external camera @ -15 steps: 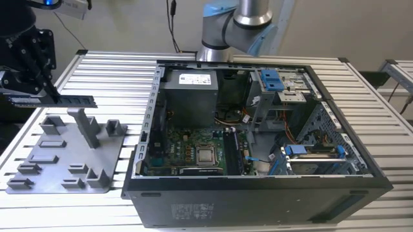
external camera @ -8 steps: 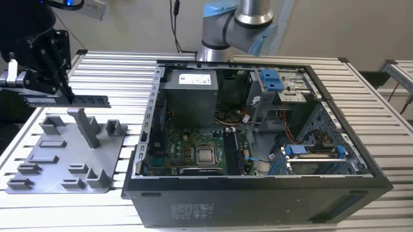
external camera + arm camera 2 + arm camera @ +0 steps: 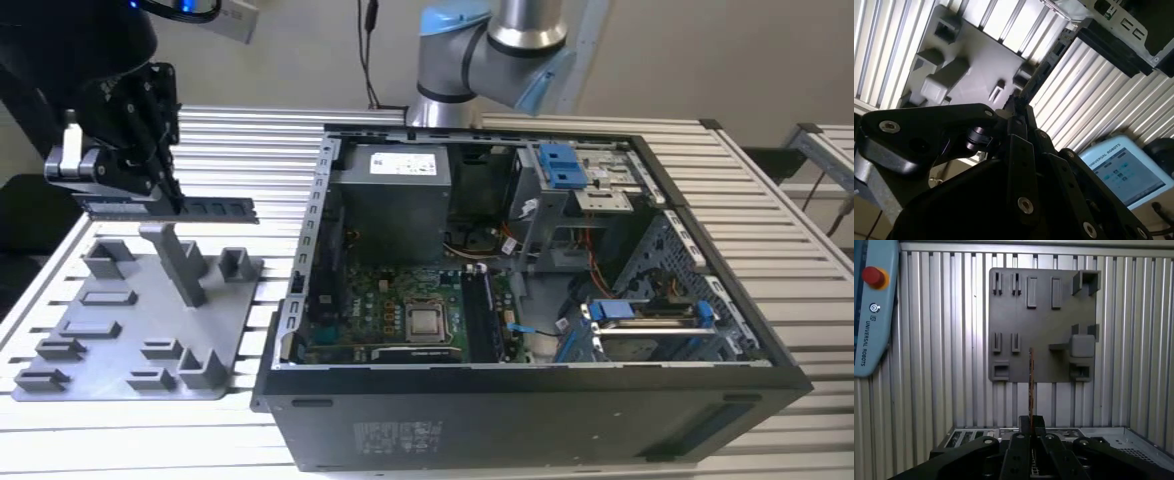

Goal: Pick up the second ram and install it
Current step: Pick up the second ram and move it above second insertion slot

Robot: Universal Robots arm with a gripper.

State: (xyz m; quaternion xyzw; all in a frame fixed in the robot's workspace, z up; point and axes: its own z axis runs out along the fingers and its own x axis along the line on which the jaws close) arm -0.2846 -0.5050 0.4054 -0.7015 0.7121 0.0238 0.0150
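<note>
Slatted metal bench (image 3: 267,130) carries everything. The biggest item is the open PC case (image 3: 534,420), lying side-up from centre to 4 o'clock in the exterior view. Inside it: power supply (image 3: 390,195) at 10 o'clock, motherboard (image 3: 400,290) below it with the CPU socket (image 3: 427,322), dark memory slots (image 3: 478,305) just at 3 o'clock of the socket, and a drive cage with blue clips (image 3: 561,165) at 1 o'clock. Cannot tell if any slot is filled.

The arm's base (image 3: 494,40) stands at 12 o'clock behind the case. The grey fixture tray (image 3: 134,330) sits at 9 o'clock of the case, and only its own blocks and posts are visible on it. A teach pendant (image 3: 869,315) lies on the bench near the tray.

The tool (image 3: 144,198) hangs above the tray's 12 o'clock end, fingers clamped on the second ram (image 3: 220,209). The stick is off the tray, in the air, lying level with its long free end pointing toward the case. In both wrist views it juts straight out from the tool (image 3: 1031,422), edge-on over the tray (image 3: 1039,325).

Handling judgement: light, stiff, thin board. It is fragile at its chips and contact edge, and its faces are a bit slick. Best gripped across the flat faces near one end or mid-length, keeping off the contact edge.
</note>
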